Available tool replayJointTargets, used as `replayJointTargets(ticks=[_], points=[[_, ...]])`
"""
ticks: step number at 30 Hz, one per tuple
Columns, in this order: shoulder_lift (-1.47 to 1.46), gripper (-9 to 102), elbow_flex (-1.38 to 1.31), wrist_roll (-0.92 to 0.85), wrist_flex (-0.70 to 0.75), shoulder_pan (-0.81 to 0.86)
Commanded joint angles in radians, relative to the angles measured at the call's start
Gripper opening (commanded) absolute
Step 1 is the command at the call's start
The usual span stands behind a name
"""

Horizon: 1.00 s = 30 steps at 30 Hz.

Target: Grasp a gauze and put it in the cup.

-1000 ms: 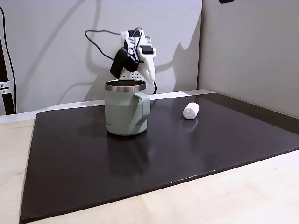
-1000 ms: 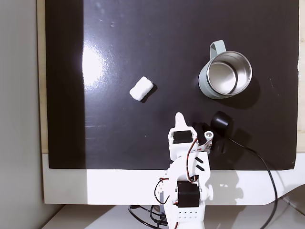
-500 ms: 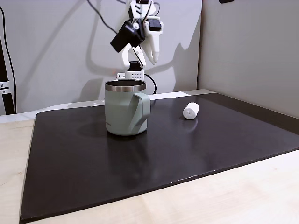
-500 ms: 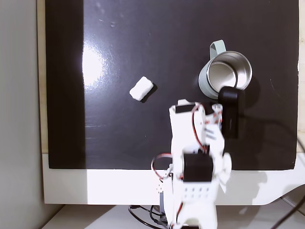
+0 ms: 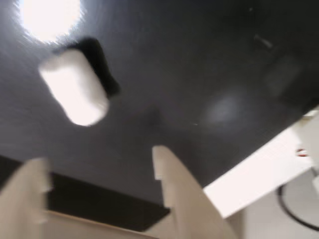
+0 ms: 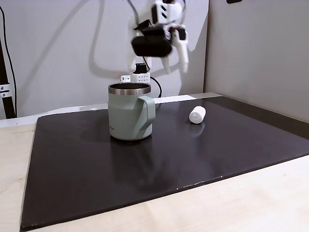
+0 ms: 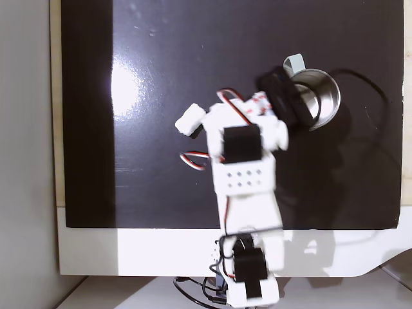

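Two white fingers of the gripper stand spread apart with nothing between them, as the wrist view shows along its lower edge. Ahead of the fingertips and toward the left finger in that view, the gauze lies on its side on the dark mat, well clear of both fingers. In a fixed view from the side, the gripper hangs high above the mat, fingers pointing down, with the gauze below it and slightly to its right. The cup stands upright below and to the gripper's left, handle toward the camera. In a fixed view from above, the arm partly covers the cup, and the gauze lies beside the arm's left edge.
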Motion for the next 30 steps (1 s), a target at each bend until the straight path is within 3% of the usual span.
replayJointTargets(ticks=[1, 10, 30], points=[[-0.028, 32, -0.060, -0.051, 0.012, -0.035], [-0.184, 36, -0.089, -0.081, 0.003, -0.097], [-0.494, 35, -0.078, 0.005, -0.193, -0.187]])
